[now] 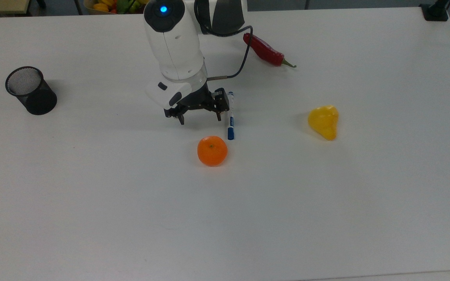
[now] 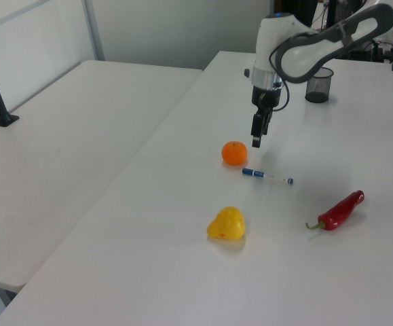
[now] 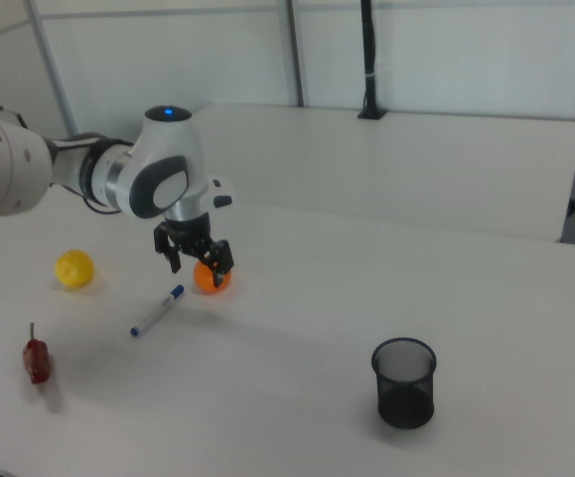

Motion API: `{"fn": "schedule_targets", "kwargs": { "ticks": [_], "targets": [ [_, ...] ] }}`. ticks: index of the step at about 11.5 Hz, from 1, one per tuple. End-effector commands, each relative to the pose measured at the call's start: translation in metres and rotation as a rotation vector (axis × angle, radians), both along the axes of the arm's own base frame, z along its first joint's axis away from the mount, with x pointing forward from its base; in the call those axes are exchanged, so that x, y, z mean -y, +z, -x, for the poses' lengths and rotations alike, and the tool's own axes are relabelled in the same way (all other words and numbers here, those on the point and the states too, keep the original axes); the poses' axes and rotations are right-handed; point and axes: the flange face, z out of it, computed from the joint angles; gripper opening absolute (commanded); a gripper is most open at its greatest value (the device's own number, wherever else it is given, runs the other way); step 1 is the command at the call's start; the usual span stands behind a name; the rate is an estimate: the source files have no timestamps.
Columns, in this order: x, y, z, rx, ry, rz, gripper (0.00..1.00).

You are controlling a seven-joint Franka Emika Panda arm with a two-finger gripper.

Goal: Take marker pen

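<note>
Gripper point(image 1: 199, 115) above the white table point(image 1: 326, 203), fingers spread and holding nothing.

We see the marker pen point(image 1: 230, 115) flat on the table, just beside the gripper on the top view's right, blue cap end nearest the orange point(image 1: 212, 150); in the right view the pen point(image 3: 157, 310) lies below the gripper point(image 3: 197, 260). We note the orange just past the gripper toward the top view's bottom. The yellow pear point(image 1: 324, 121) sits well off to the top view's right, the red chilli pepper point(image 1: 265, 50) just right of the arm, and the black mesh pen cup point(image 1: 30, 90) far to the top view's left. A second white table point(image 2: 53, 156) adjoins in the left view; pale partition walls point(image 3: 446, 55) stand behind in the right view.
</note>
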Motion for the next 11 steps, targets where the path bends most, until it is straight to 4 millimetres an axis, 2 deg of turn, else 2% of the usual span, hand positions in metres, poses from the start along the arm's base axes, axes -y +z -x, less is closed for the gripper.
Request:
{"fn": "schedule_targets", "kwargs": {
  "ticks": [1, 3, 4, 7, 9, 10, 11],
  "targets": [
    [0.017, 0.078, 0.031, -0.032, -0.021, 0.006, 1.0],
    [0.021, 0.12, 0.05, -0.043, -0.016, 0.013, 1.0],
    [0.029, 0.138, 0.058, -0.043, -0.04, 0.016, 1.0],
    [0.043, 0.201, 0.089, -0.07, -0.181, 0.038, 1.0],
    [0.05, 0.235, 0.102, -0.069, -0.189, 0.044, 1.0],
    [0.05, 0.243, 0.107, -0.081, -0.188, 0.046, 1.0],
    [0.059, 0.259, 0.113, -0.082, -0.203, 0.043, 1.0]
  ]
}}
